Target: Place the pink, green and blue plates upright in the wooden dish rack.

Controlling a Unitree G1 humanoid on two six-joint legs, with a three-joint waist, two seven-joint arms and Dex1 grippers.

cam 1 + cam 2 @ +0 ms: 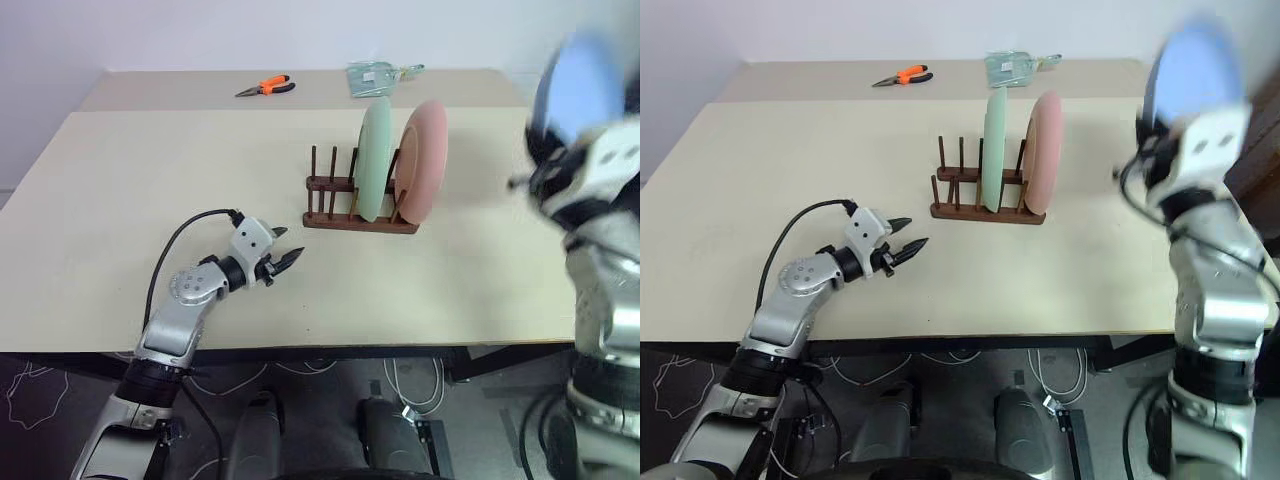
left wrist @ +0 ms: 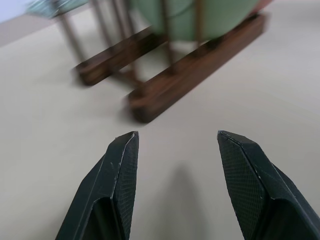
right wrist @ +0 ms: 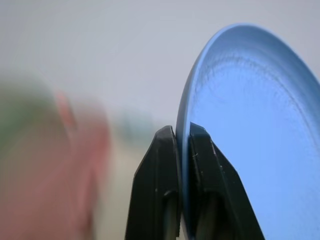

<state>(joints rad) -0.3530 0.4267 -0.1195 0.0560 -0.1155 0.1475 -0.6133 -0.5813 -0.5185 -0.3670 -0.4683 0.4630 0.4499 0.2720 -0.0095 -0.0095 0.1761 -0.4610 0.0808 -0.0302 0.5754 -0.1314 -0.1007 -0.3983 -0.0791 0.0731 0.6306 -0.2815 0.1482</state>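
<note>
We had the green plate [image 1: 375, 158] and pink plate [image 1: 422, 160] upright in the rack [image 1: 345, 218]; our right gripper [image 3: 182, 145] clamped the blue plate [image 3: 250, 135], left gripper [image 2: 175, 150] apart, empty.

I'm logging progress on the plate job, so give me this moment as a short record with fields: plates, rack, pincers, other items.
in rack: green plate and pink plate, upright, side by side at one end of the wooden rack
in hand: blue plate, raised, clamped by its rim in the right pincer
left pincer: open, empty, low over the table, short of the rack
other items: orange pliers, clear bag at the far edge
</note>
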